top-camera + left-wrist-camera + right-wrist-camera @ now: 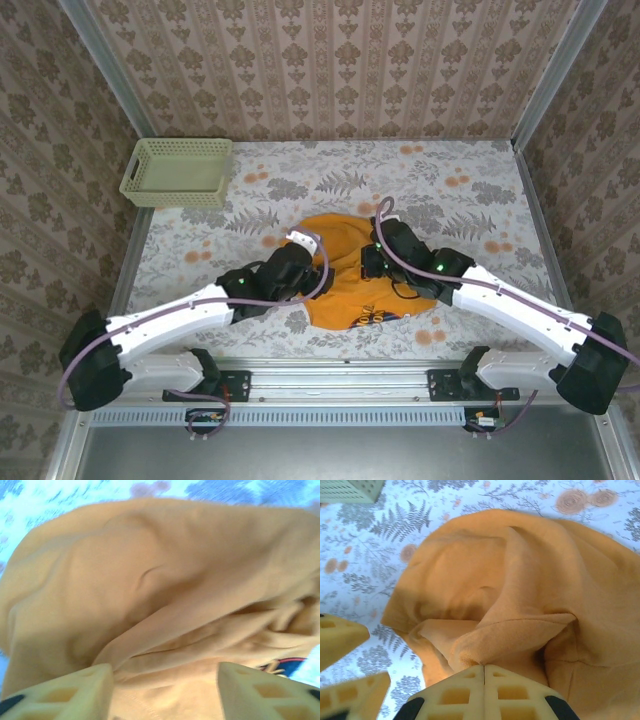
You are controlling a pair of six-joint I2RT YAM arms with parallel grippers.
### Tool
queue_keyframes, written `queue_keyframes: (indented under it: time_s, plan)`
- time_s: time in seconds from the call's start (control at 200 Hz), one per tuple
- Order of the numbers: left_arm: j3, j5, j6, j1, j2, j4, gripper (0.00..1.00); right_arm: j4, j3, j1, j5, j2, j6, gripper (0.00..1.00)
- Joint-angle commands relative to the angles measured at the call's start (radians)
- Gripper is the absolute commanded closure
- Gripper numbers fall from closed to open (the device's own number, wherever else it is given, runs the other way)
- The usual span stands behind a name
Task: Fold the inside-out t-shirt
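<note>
One t-shirt [345,290], one basket [178,172]. The left gripper [165,675] has its jaws apart. The right gripper [484,667] pinches the t-shirt.

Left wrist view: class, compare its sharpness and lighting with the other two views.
Left wrist view: soft orange-yellow cotton t-shirt smeared, floral tablecloth washed out bluish; right wrist view: sharper, folds and seam crisp; top external view: evenly lit, no glare.

- Table [470,200]: pale floral-print cover, ferns and orange blooms.
- Orange t-shirt [340,265]: bunched heap at centre, dark print at near edge.
- Pale green mesh basket [178,172]: far left corner, well apart from t-shirt.
</note>
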Motion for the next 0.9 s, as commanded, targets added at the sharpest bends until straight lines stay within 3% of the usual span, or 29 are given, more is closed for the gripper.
queue_keyframes:
  time_s: [0.0,0.14,0.33,0.495,0.66,0.76,0.895]
  plan:
    - [-0.052,0.082,0.053,-0.012,-0.022,0.135,0.33,0.033,0.050,0.007,-0.046,-0.003,0.028,1.00]
    - [-0.079,0.173,0.031,-0.012,0.071,0.302,0.31,0.081,0.021,0.007,-0.092,0.021,0.078,1.00]
    - [-0.060,0.144,-0.006,0.007,0.192,0.368,0.39,0.112,0.000,0.012,-0.109,0.000,0.099,1.00]
    - [-0.059,0.159,-0.012,0.034,0.226,0.403,0.65,0.082,-0.010,0.009,-0.078,-0.008,0.111,1.00]
    - [-0.088,0.182,-0.011,0.036,0.216,0.435,1.00,0.037,0.001,-0.057,-0.086,0.011,0.128,1.00]
    - [-0.125,0.201,-0.022,0.036,0.198,0.463,1.00,0.064,0.026,-0.096,-0.151,0.040,0.075,0.98]
    - [-0.180,0.213,-0.036,0.041,0.150,0.492,1.00,0.063,0.055,-0.098,-0.164,0.058,-0.071,0.77]
